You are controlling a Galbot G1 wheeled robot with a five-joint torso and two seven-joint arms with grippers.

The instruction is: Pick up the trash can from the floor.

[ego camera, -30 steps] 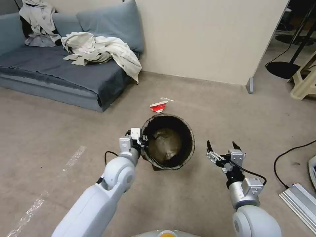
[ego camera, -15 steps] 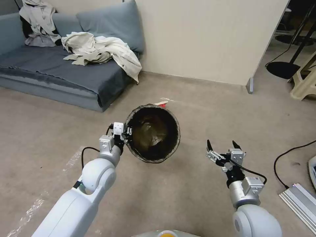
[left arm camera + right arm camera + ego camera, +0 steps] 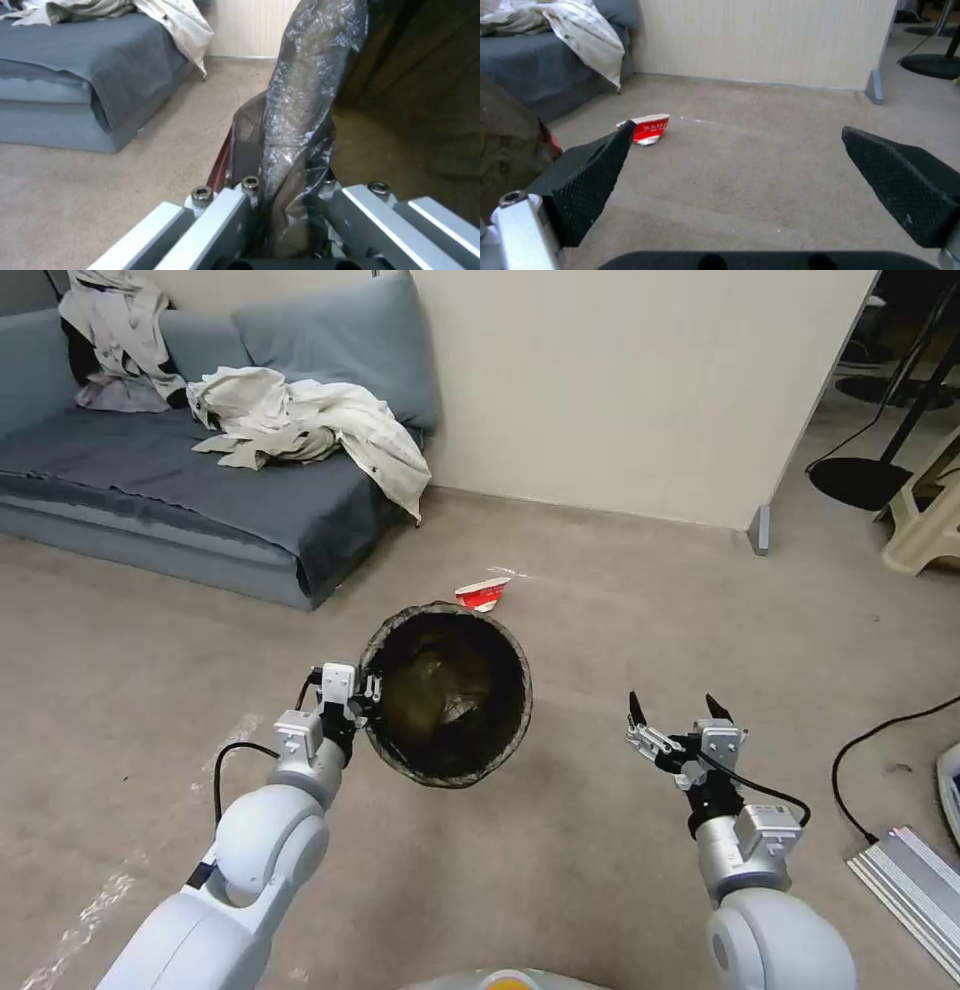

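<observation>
Nearest to the robot, the right gripper (image 3: pixel 681 717) hangs low over the floor (image 3: pixel 560 870) with its two black fingers (image 3: pixel 592 176) spread wide and nothing between them. The left gripper (image 3: pixel 368 690) is pressed together on the near-left rim of the trash can (image 3: pixel 447 695), pinching the folded bag and the wall under it; in the left wrist view the crinkled plastic (image 3: pixel 300 112) runs up between the metal jaws.

The trash can is round, with a dark brown-black bag turned over its rim and a crumpled brownish lining inside. It looks lifted off the floor and tilted, its mouth facing up toward the head camera.

The carpet around the can and between the two arms is open. A pale tape mark (image 3: pixel 228 745) lies left of the left arm. Just beyond the can lies a crushed red-and-white paper cup (image 3: pixel 482 593). Farther left stands a grey-blue sofa (image 3: pixel 200 500) with light clothes (image 3: pixel 300 420) on it. A beige wall (image 3: pixel 620 390) closes the back, and a black cable (image 3: pixel 880 740) and a metal rail (image 3: pixel 915 890) lie at the right.
</observation>
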